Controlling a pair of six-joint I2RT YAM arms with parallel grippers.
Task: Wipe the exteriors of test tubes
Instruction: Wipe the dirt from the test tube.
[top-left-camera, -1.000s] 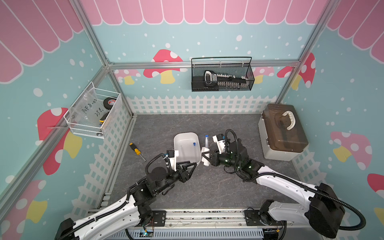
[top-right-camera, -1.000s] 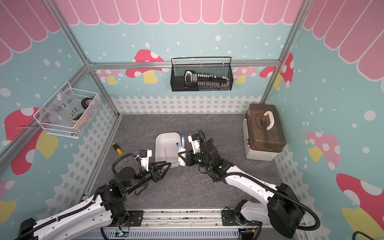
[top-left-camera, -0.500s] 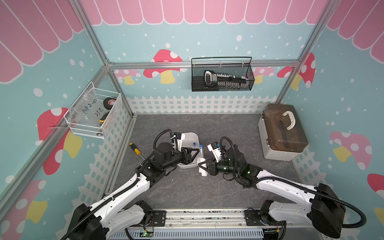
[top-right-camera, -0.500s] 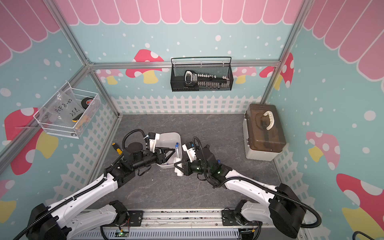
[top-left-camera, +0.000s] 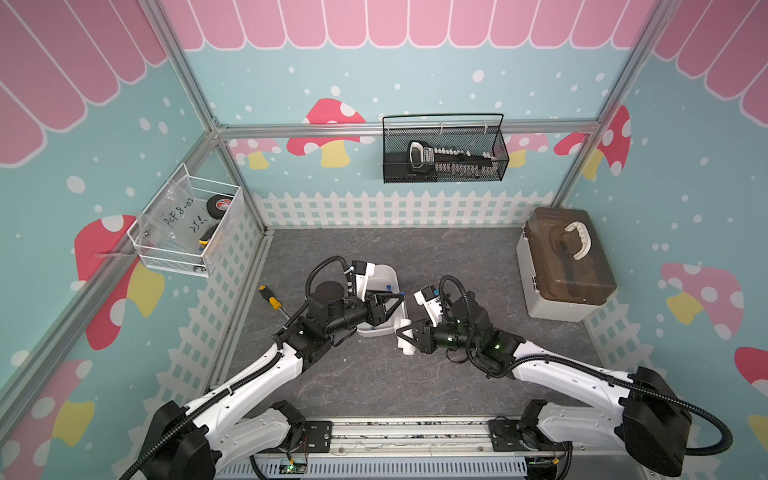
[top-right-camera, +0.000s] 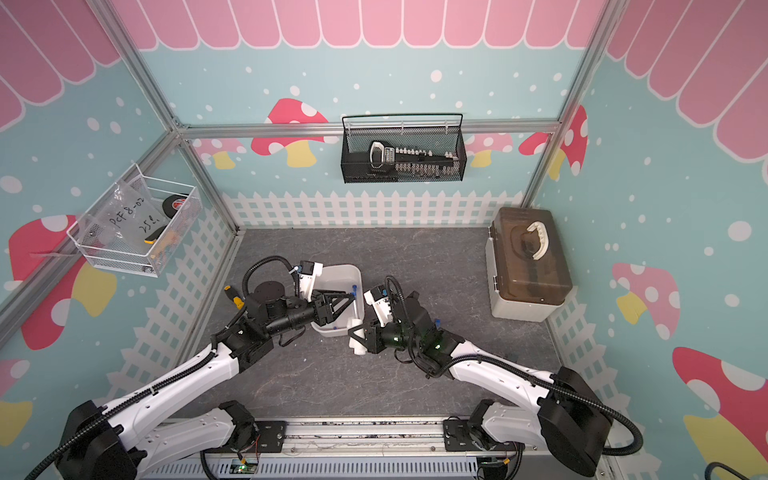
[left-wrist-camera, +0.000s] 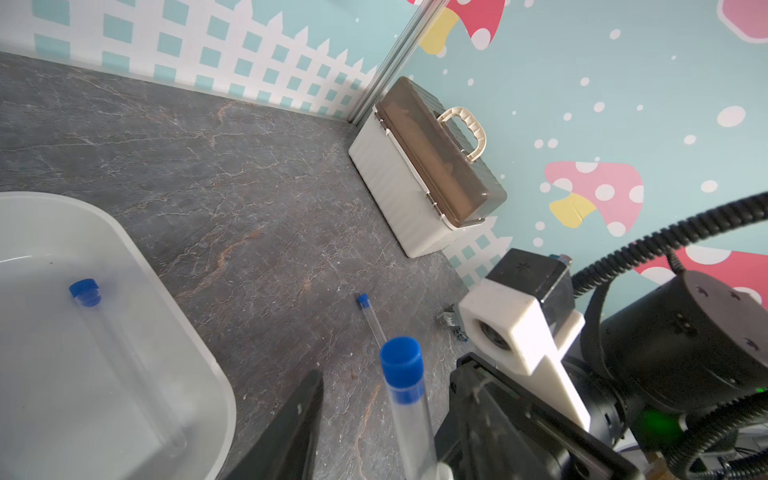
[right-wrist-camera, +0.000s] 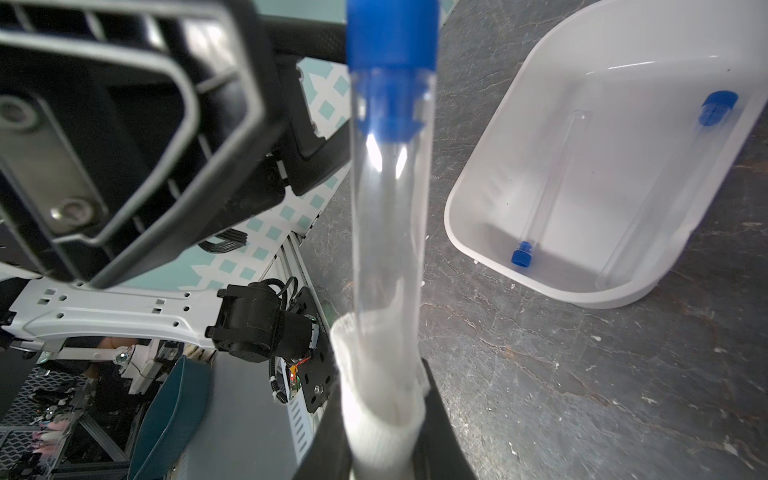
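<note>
The held test tube (right-wrist-camera: 386, 199) runs up the middle of the right wrist view, blue cap at the top. Its lower end is sleeved in a white cloth (right-wrist-camera: 374, 399) that the right gripper (right-wrist-camera: 382, 419) pinches tight, so cloth bears on glass all round. The left gripper (top-left-camera: 395, 300) sits at the cap end, jaws apart and clear of it, likely to draw the tube through. At upper right two other tubes (right-wrist-camera: 548, 183) lie in the white tray (right-wrist-camera: 478, 166); a fourth tube (left-wrist-camera: 372, 318) lies on the grey table (left-wrist-camera: 249, 166).
</note>
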